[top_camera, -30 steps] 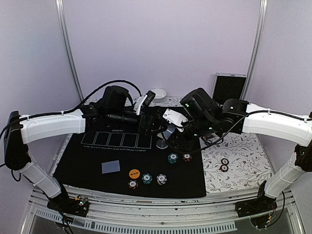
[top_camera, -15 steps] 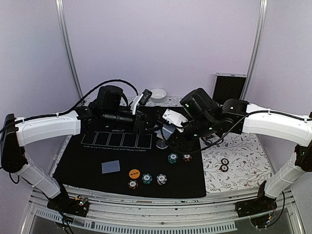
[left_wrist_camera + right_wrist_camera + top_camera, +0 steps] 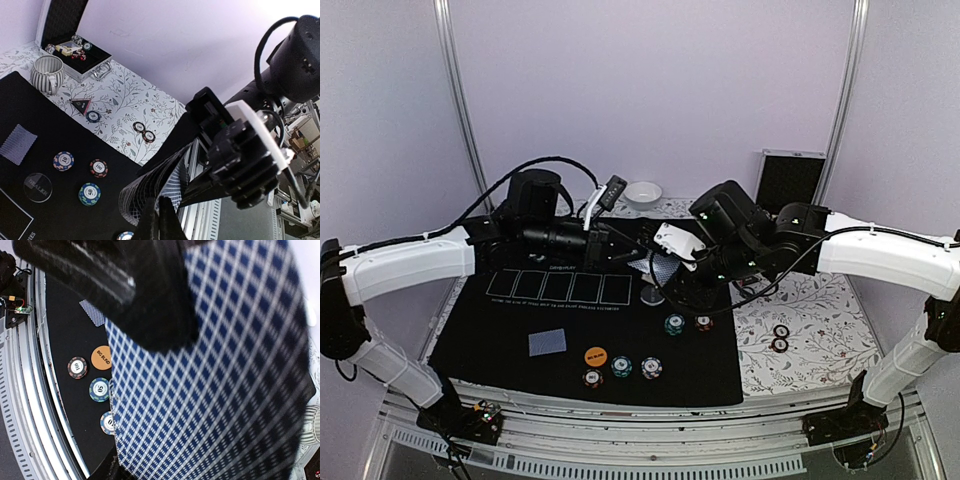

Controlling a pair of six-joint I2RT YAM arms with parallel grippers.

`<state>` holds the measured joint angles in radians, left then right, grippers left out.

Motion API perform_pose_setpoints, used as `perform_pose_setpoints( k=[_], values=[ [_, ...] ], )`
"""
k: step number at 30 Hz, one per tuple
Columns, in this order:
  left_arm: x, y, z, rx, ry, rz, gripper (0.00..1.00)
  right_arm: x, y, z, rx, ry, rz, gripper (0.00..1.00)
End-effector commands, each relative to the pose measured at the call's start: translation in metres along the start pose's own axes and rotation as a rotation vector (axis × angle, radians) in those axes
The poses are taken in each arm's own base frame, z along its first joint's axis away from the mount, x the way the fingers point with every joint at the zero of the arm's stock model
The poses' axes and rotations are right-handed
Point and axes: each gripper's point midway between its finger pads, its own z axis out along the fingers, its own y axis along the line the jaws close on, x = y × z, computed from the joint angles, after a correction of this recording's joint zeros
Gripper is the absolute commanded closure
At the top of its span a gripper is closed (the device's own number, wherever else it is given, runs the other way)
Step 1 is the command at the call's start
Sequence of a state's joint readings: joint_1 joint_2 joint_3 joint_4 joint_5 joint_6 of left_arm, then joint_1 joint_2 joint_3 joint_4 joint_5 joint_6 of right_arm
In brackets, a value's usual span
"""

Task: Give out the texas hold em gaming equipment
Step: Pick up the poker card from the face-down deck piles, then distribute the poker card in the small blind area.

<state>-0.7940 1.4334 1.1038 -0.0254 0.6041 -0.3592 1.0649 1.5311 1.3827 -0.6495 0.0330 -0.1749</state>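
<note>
The left gripper (image 3: 159,223) is pinching tight on the edge of a card (image 3: 169,189), fingers fully together. It is meeting the right gripper (image 3: 672,272) above the middle of the black mat (image 3: 500,330). The right one is clamping the deck (image 3: 210,380), jaws narrow around the pack, and the pack is bowing between the two. Whether one card or several are in that pinch, I cannot tell.

On the mat, one face-down card (image 3: 547,342) is lying alone near the left front and another toward the back right. An orange disc (image 3: 595,355) is sitting beside a row of three chips (image 3: 622,367), and three more chips (image 3: 674,324) are sitting further right. A clear dealer button (image 3: 38,186) is lying near them. The five outlined boxes (image 3: 560,288) are showing no cards.

Off the mat, a pair of chips (image 3: 780,338) is waiting on the flowered cloth (image 3: 800,300). The red triangle (image 3: 80,104) and the blue disc (image 3: 93,116) are lying there too, near the mug (image 3: 47,74).

So the dealing is looking barely begun. Two cards are down, some chips are placed, most of the deck is to come, and the pieces on the cloth look yet to be shared out.
</note>
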Motion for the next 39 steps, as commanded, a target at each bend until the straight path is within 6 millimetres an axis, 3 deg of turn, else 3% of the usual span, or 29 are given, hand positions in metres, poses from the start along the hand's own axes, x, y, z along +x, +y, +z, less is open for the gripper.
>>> perform_pose_setpoints(
  k=[1,7,12,18,21,25,27,32,34,39],
  values=[
    [-0.011,0.0,-0.018,-0.005,-0.037,0.007,1.0,-0.008,-0.003,-0.008,0.018,-0.04,0.003,0.96],
    [-0.027,0.008,-0.043,-0.027,-0.099,-0.021,1.0,-0.004,-0.005,-0.008,0.03,-0.031,0.006,0.96],
    [-0.038,0.052,-0.078,-0.133,-0.179,-0.151,1.0,-0.003,-0.006,-0.008,0.035,-0.029,0.01,0.96],
    [-0.038,0.087,-0.101,-0.203,-0.233,-0.227,1.0,-0.004,-0.006,-0.011,0.037,-0.036,0.011,0.96],
    [-0.035,0.141,-0.14,-0.358,-0.335,-0.361,1.0,-0.004,-0.006,-0.011,0.034,-0.035,0.012,0.96],
    [-0.023,0.223,-0.215,-0.593,-0.568,-0.534,1.0,-0.004,-0.005,-0.011,0.03,-0.037,0.011,0.96],
    [-0.014,0.255,-0.243,-0.672,-0.664,-0.606,1.0,-0.005,-0.005,-0.011,0.03,-0.037,0.012,0.96],
    [0.015,0.328,-0.282,-0.827,-0.752,-0.739,1.0,-0.004,-0.005,-0.014,0.033,-0.041,0.015,0.96],
    [0.037,0.357,-0.291,-0.872,-0.77,-0.821,1.0,-0.003,-0.005,-0.015,0.034,-0.04,0.019,0.96],
    [0.075,0.403,-0.313,-0.951,-0.836,-0.935,1.0,0.0,-0.006,-0.014,0.036,-0.029,0.022,0.96]
  ],
)
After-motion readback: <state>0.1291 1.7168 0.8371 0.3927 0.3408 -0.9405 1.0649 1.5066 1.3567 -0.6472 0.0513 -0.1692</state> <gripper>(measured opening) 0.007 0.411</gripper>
